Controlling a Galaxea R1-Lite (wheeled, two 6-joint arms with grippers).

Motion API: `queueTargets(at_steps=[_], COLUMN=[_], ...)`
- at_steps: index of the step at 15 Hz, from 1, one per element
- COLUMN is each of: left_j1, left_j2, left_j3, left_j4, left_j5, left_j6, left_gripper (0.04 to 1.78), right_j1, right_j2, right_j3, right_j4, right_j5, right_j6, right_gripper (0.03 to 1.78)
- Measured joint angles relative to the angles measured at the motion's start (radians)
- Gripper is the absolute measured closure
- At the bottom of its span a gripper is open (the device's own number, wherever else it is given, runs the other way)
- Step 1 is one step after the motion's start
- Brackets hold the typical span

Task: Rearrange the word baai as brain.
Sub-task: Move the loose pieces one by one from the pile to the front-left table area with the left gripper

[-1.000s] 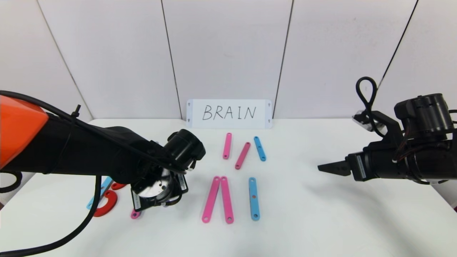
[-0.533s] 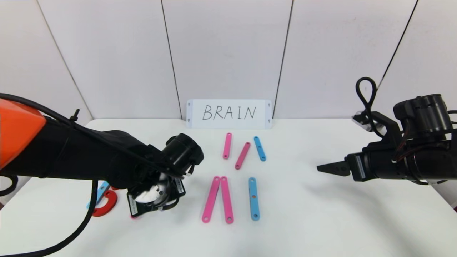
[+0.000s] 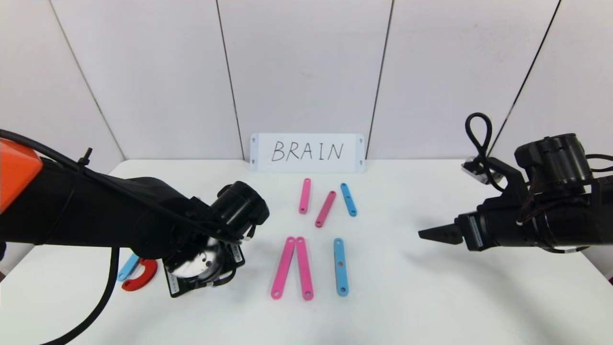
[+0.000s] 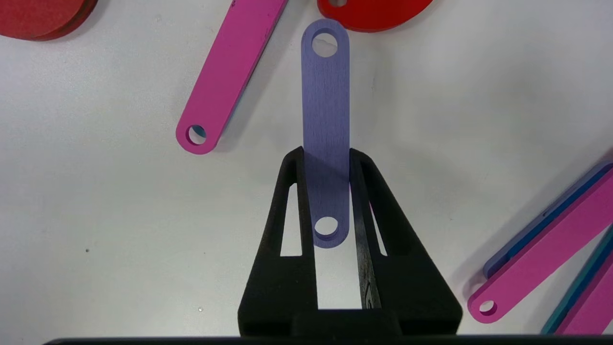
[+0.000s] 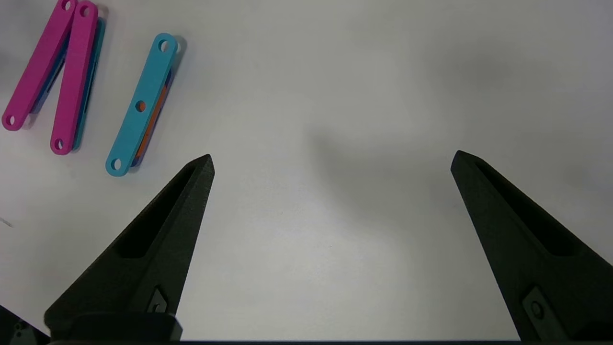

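Left wrist view: left gripper (image 4: 326, 155) clamped on purple strip (image 4: 325, 110), far end beyond the fingertips by a red curve (image 4: 373, 9). Arm has moved only slightly, carrying it for the R. Right gripper (image 5: 330, 163) hovers, fingers wide apart.

White card (image 3: 307, 152) lettered "BRAIN" upright against the panelled wall (image 3: 306, 72), on the white table (image 3: 431, 297).
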Motion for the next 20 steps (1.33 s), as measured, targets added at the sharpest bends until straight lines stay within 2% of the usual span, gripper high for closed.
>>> queueTargets(at_steps=[20], left_j1=[0.021], left_j2=[0.059], left_j3=[0.016], left_j4=[-0.026], left_j5=[-0.023], left_j6=[0.005], left_gripper=[1.55], right_j1=[0.0], right_j2=[0.053], right_j3=[-0.009], right_j4=[-0.001], right_j5=[-0.002], right_j6=[-0.003], right_gripper=[0.08])
